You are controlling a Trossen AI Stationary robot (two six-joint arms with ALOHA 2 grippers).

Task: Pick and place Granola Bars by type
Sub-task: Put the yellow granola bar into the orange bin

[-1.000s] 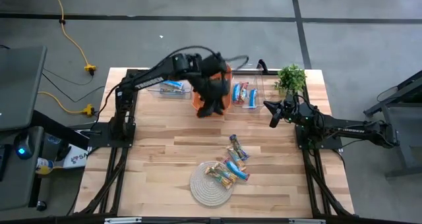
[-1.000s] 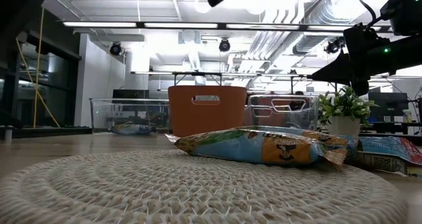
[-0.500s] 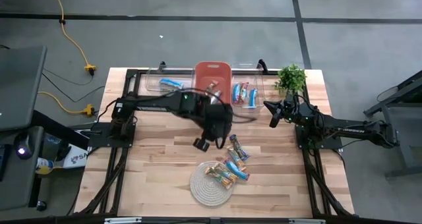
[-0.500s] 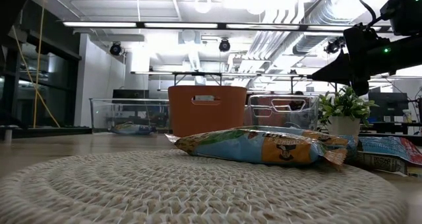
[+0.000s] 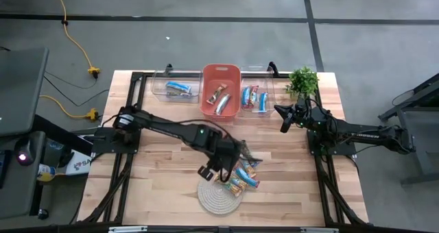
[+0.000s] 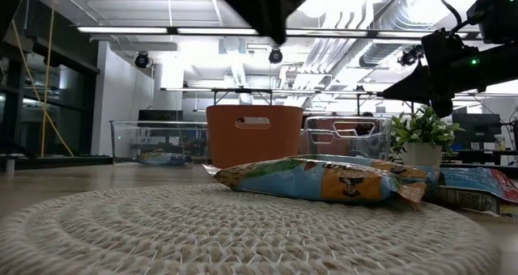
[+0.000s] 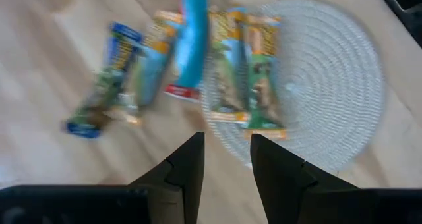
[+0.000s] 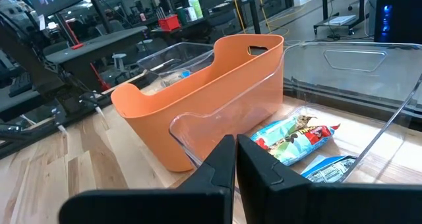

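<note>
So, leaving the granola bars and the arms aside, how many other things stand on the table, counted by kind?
Clear bins: 2
Orange bin: 1
Rope mat: 1
Potted plant: 1
Total: 5

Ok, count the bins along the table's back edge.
3: left clear plastic bin, orange plastic tub in the middle, right clear plastic bin; none hidden. Left gripper hangs open over the wrapped granola bars; right gripper waits by the potted plant.
</note>
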